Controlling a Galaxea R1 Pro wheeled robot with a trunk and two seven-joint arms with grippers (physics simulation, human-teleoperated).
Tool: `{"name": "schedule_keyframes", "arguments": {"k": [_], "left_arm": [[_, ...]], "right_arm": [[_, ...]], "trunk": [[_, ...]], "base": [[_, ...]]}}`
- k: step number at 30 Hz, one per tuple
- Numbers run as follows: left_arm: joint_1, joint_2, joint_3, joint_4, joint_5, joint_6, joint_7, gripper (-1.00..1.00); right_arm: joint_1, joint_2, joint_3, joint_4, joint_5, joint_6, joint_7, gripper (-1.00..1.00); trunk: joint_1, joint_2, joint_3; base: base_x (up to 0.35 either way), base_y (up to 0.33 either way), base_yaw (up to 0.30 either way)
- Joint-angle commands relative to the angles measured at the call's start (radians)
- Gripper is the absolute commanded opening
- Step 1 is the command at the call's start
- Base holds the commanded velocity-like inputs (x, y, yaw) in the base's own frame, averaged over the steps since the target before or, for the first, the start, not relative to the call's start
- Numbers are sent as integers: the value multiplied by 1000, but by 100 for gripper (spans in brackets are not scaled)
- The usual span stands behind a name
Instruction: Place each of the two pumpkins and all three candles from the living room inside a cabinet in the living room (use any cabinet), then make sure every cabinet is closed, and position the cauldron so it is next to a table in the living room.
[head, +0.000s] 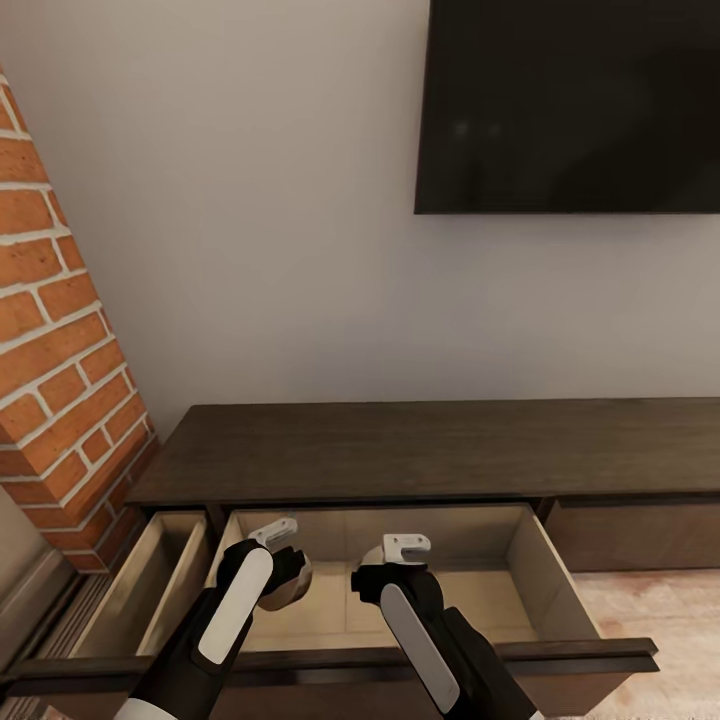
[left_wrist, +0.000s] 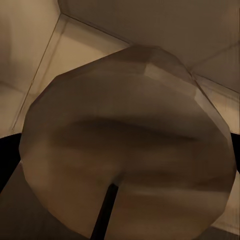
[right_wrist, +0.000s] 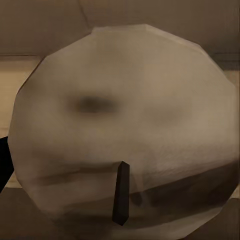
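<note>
Nearest the robot, both arms reach over the pulled-out front of the cabinet (head: 420, 455) drawer, and each one carries a candle. In the left wrist view a candle (left_wrist: 127, 145) sits right up against the camera, its round pale top facing it with a dark wick showing, and pale drawer boards lie behind it. In the right wrist view the other candle (right_wrist: 122, 130) looks the same, cream top and short dark wick, again with pale wood behind.

From the head view the left gripper (head: 272, 570) hangs inside the wide middle drawer (head: 560, 600), its fingers clenched around a candle whose rounded side peeks out just beside them. The right gripper (head: 392, 562) hangs next to it over the same drawer, also grasping its candle, of which only a sliver shows. Neither candle seems to rest on the drawer floor yet, though I cannot tell the gap for sure. A narrower drawer stands open to the left, by the brick wall (head: 60, 380).

Beyond, the cabinet's dark top is bare and a television (head: 570, 105) hangs on the wall above.

The step in hand looks like stowing two candles. Next each arm should lower, let go so the candle stands on the drawer floor, then lift clear of the front edge before anything is pushed shut
</note>
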Motion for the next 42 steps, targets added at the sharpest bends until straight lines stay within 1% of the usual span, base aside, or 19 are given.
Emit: {"name": "schedule_keyframes", "arguments": {"k": [1, 33, 42], "left_arm": [[-1, 0, -1, -1, 6, 3, 7, -100], [-1, 0, 2, 0, 12, 10, 6, -100], [-1, 0, 2, -1, 13, 10, 6, -100]], "right_arm": [[-1, 0, 2, 0, -11, -1, -12, -100], [-1, 4, 0, 9, -14, 8, -13, -100], [-1, 4, 0, 9, -13, 8, -13, -100]], "trunk": [[0, -1, -5], [15, -8, -129], [15, -8, -129]], "base": [[0, 0, 0], [0, 0, 0], [0, 0, 0]]}}
